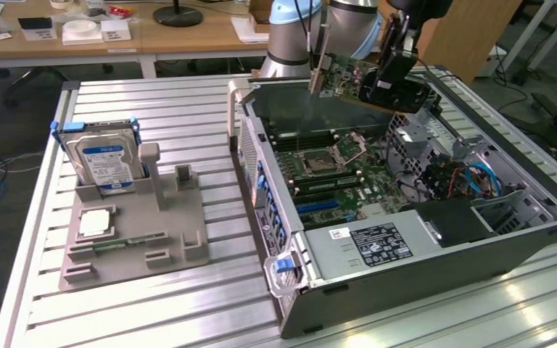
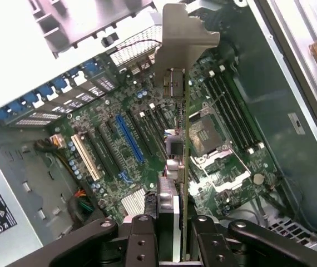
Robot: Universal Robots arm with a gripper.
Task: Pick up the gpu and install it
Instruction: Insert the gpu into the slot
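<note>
Over the open case: a black two-finger gripper (image 1: 387, 88) (image 2: 173, 236) hangs above the far part of the interior.
Grip: its jaws are clamped on the two faces of the gpu, one finger on each side.
Gpu (image 1: 344, 81) (image 2: 183, 161): thin flat expansion card with a dark face, a brownish-green board and a grey metal end bracket; it is held in the air, clear of the green motherboard (image 1: 332, 177) (image 2: 119, 150) and seated in no slot.
Case (image 1: 423, 286): grey tower computer case lying on its side with the side open, on a ribbed aluminium table (image 1: 162, 116).
Holder (image 1: 167, 239): grey plastic fixture, on the exterior view's left of the case.
Hard drive (image 1: 104, 163): silver with a blue-white label, standing upright in the holder.
Memory stick (image 1: 114, 247): small, narrow and green, standing on its long edge in the holder.
</note>
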